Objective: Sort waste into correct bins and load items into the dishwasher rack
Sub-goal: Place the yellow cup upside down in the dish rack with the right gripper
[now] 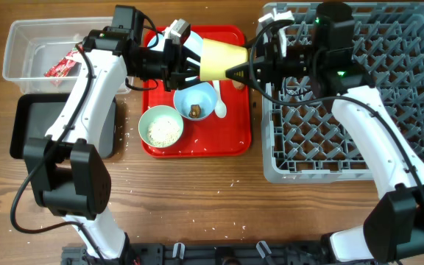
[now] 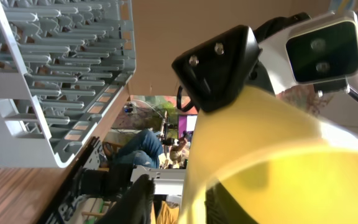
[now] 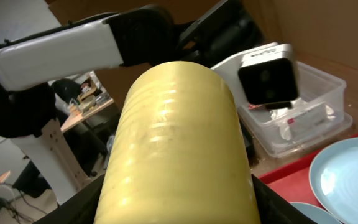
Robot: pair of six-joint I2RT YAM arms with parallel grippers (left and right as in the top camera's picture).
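The yellow cup hangs on its side above the red serving tray, between both arms. My right gripper is shut on the cup's body, with a dark finger pressed to each side. My left gripper is at the cup's rim. One finger is inside the cup and the other finger stands off the wall with a gap, so it is open. The grey dishwasher rack lies to the right.
On the red tray sit a pale blue bowl holding a brown lump, a pale green bowl of rice and a white spoon. The clear tub holds a red-and-white wrapper. The black tray lies below it.
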